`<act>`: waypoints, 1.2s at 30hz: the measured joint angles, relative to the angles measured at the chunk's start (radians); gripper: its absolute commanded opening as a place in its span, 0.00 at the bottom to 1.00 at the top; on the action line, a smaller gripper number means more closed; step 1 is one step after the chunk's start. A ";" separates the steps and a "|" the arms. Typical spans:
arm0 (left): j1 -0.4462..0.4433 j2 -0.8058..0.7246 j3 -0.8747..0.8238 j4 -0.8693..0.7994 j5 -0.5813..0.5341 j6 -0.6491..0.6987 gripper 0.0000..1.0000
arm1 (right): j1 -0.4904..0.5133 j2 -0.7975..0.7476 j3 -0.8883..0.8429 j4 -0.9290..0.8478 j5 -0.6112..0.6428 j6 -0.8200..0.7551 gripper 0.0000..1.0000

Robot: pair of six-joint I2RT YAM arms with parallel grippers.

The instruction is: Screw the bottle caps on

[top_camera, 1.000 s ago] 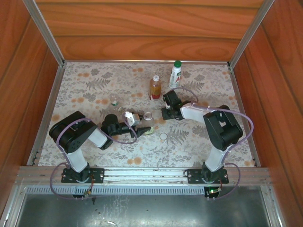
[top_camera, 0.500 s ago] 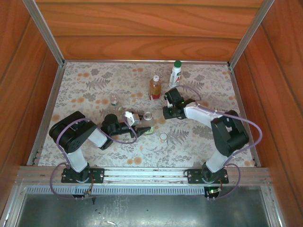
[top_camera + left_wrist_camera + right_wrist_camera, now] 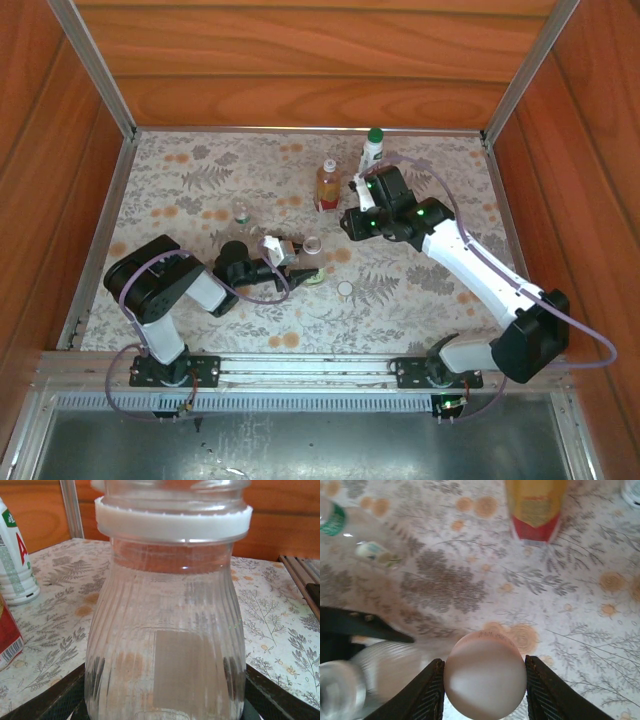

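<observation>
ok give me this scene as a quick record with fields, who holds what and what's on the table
left claw: closed on clear ribbed bottle, upright, mouth looks uncapped
right claw: gripping round white plastic cap, off the table
far side: white plastic bottle with green cap; amber-liquid bottle with red label
loose: second round white cap lying on floral table, between the arms
</observation>
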 measured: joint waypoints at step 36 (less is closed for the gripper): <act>0.000 0.003 0.010 -0.009 0.017 0.001 0.64 | 0.238 0.220 0.313 -0.274 -0.018 -0.088 0.43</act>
